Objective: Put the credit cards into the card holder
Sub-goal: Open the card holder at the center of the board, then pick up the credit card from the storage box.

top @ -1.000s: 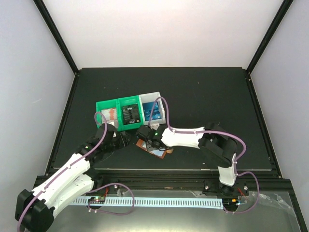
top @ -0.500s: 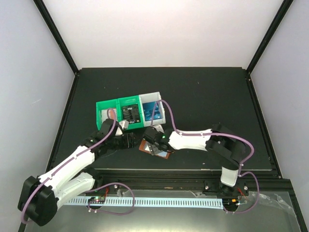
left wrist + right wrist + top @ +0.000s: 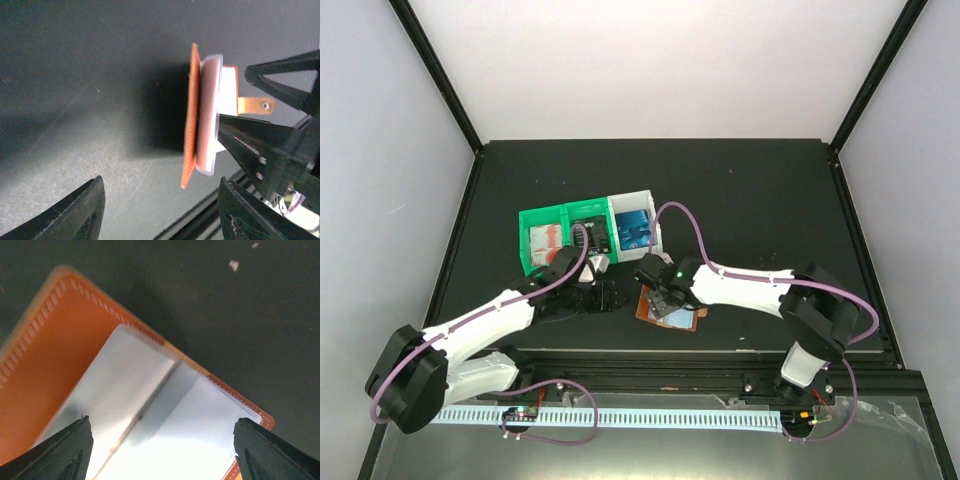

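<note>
The card holder (image 3: pixel 672 318), stitched reddish-brown leather with glossy clear pockets, is laid open on the matte black tabletop (image 3: pixel 750 200). The right tool (image 3: pixel 161 420) is spread wide, empty, above it; the left tool (image 3: pixel 160 182) is held open, empty, beside it.

The right pincer (image 3: pixel 663 301) opened wide; card holder (image 3: pixel 684 321) shifted right.

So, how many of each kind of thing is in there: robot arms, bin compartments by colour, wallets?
Robot arms: 2
Green bin compartments: 2
White bin compartments: 1
Card holder: 1
Total: 6
</note>
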Robot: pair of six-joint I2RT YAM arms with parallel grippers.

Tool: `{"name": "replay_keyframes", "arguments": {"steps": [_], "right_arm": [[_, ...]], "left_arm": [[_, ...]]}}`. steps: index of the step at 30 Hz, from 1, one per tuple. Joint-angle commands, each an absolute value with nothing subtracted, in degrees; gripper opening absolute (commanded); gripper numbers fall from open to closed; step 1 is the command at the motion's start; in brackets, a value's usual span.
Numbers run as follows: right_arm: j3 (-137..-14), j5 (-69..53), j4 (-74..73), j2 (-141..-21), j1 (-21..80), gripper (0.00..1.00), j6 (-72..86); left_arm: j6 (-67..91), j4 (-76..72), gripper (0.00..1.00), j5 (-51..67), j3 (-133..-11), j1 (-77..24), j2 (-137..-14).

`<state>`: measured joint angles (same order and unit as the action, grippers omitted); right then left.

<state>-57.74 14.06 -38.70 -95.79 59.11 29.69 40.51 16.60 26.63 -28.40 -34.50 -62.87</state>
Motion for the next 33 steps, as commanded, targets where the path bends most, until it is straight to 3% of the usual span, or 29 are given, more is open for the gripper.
{"name": "replay_keyframes", "arguments": {"steps": [1,7,14,27,33], "right_arm": [[-62.7,17.7,-43.4,-94.2,59.4,0.76,40.3],[-62.4,16.8,-42.5,-96.3,60.1,0.64,47.5],[-62.5,15.7,-42.2,-99.0,61.2,0.61,54.7],[-61.5,17.4,-42.1,-107.2,62.3,0.80,60.1],[-54.2,17.1,-35.4,-103.6,60.9,0.81,47.2]], "left_arm": [[43.2,16.4,0.63,19.9,-31.4,-34.8,-61.6],[43.9,18.9,0.63,15.5,-31.7,-34.7,-59.3],[41.2,23.0,0.63,12.7,-34.0,-34.6,-57.0],[32.3,32.6,0.70,5.4,-44.8,-28.1,-56.6],[15.9,31.3,0.73,7.4,-51.3,-26.4,-62.7]]}}
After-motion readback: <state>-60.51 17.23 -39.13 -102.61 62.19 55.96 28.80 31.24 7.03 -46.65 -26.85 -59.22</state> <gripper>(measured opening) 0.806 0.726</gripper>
